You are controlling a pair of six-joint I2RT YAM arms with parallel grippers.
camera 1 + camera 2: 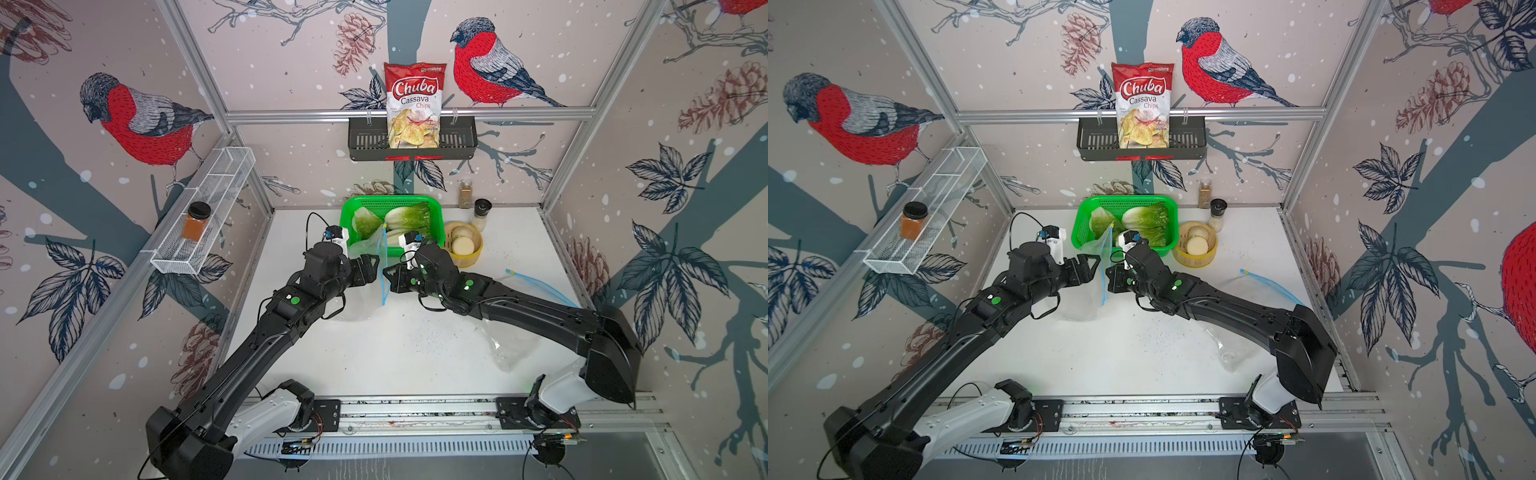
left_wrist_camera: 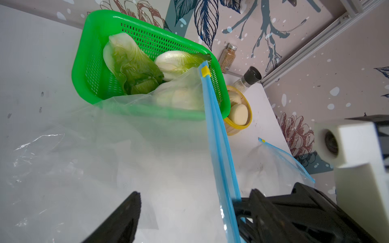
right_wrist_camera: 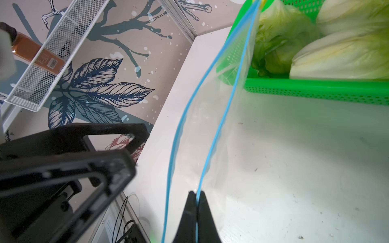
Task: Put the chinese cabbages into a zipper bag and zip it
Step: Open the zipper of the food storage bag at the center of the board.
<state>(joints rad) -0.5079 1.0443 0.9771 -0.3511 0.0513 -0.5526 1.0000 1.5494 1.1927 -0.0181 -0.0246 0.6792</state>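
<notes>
- Pinching 1 blue lip of the clear plastic zipper bag (image 2: 217, 130) in the right claw (image 3: 196, 197), clenched flat on it. Probably done to hang the mouth edge-up above the white desk (image 1: 415, 340).
- Reaching just short of the same blue zip band with the left claw (image 2: 194, 192), released and wide, both fingers on its left side, pressing on nothing as far as can be seen. Likely posted there to take the other lip and pull the mouth apart.
- Showing only a narrow slit between the 2 lips in the right wrist view, judged too tight for a head to pass.
- Lying together in the green perforated plastic basket (image 1: 390, 200) at the back of the desk: all 3 small white-ribbed, green-leaved chinese cabbages (image 1: 409, 218), none inside the bag.
- Reaching with the bag's far end and its yellow slider (image 2: 205, 71) over the basket's near rim, contact impossible to tell. Keeps the opening just beside the load, so a short carry.
- Left flat on the desk near the right arm: a 2nd clear zipper bag (image 1: 540, 289), empty.
- Judged barely begun: opening first, then 3 loads, then zipping.
</notes>
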